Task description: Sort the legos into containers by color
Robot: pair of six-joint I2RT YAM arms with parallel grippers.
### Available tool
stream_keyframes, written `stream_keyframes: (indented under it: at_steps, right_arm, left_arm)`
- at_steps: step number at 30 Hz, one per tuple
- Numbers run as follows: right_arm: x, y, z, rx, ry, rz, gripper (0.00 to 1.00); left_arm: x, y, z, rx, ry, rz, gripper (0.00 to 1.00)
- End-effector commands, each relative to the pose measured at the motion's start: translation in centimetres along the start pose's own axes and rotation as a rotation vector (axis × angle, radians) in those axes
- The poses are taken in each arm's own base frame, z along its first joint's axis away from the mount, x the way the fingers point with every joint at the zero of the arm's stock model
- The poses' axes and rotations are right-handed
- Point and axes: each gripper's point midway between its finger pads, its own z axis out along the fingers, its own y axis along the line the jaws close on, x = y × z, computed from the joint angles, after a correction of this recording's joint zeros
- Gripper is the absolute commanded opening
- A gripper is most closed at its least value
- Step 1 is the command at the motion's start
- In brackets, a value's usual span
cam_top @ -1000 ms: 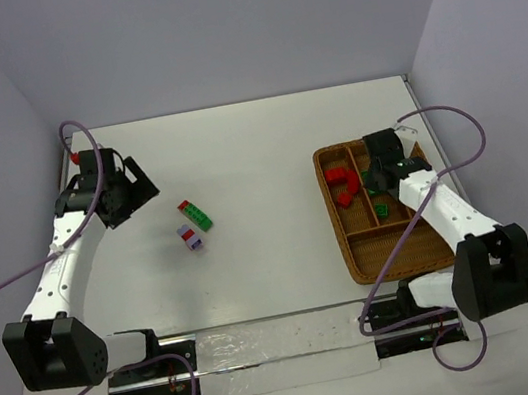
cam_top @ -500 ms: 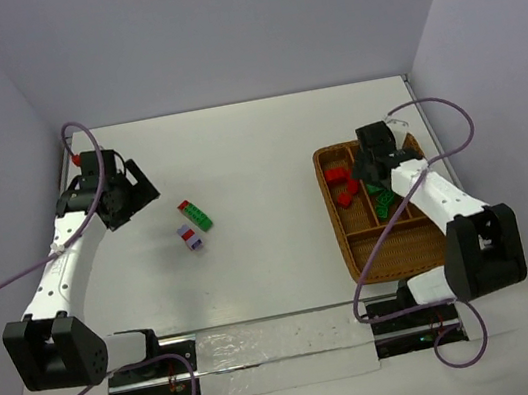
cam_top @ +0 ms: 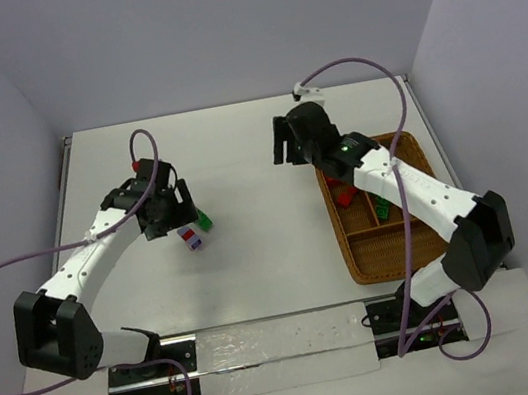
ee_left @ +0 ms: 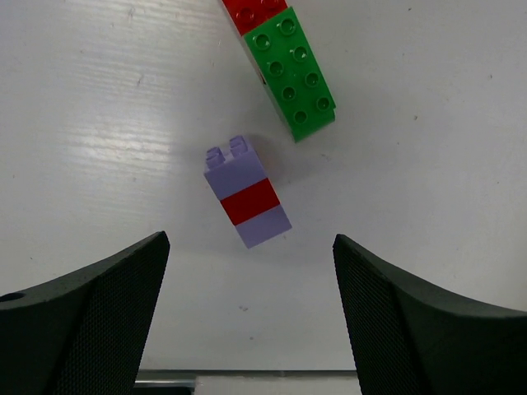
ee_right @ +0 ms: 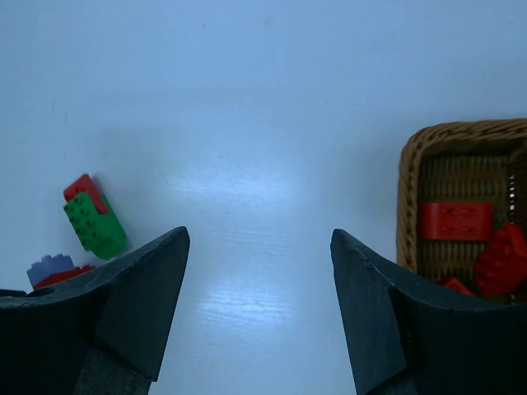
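Left claw [ee_left: 249,255]: fingers spread wide, holding nothing; hangs above the purple-and-red stack.
Change, left: a second ago this claw sat far at the upper left of the table [cam_top: 236,151]; it has swung in over the two loose pieces.
Purple-and-red stack [ee_left: 247,202]: two pale purple bricks with a red one between them, lying on its side on the table, framed between the fingers, untouched.
Green-and-red piece [ee_left: 295,70]: long green brick joined to a red one, just beside the stack toward the top of the wrist view; not in the tray.
Right claw [ee_right: 259,239]: fingers apart, empty, over bare table at centre frame.
Change, right: a second ago it was down inside the tray among the green bricks; it has lifted out and moved left, pointing toward the loose pieces.
Tray [cam_top: 356,263]: wicker, at the right of the overhead view.
Red bricks [cam_top: 342,189]: several, in the tray's upper-left compartment.
Green bricks [cam_top: 383,206]: in a neighbouring compartment, apart from the red.
Meaning for task: the last green drop looks finished; two mixed-colour pieces remain on the table, and the left claw seems placed to take the stack next. Both likely need splitting before sorting.
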Motion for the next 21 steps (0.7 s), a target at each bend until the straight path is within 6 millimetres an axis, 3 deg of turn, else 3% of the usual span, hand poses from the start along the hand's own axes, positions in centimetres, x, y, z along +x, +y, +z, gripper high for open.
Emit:
stream_keyframes:
  at_steps: [1, 7, 16, 21]
  right_arm:
    - [0.3, 2.2, 0.6, -0.059, 0.021, -0.023, 0.77]
    - [0.9, 1.6, 0.2, -0.052, 0.025, -0.034, 0.79]
    - [1.8, 1.0, 0.0, -0.045, 0.037, -0.048, 0.8]
    - [2.0, 0.9, -0.2, -0.054, 0.033, -0.049, 0.8]
  left_arm:
    - [0.7, 0.0, 0.9, -0.035, 0.026, -0.098, 0.87]
    - [1.7, 0.2, 2.6, -0.093, 0.047, -0.182, 0.87]
    - [1.0, 0.2, 4.3, -0.121, 0.014, -0.196, 0.73]
    - [2.2, 0.5, 5.3, -0.131, 0.041, -0.194, 0.69]
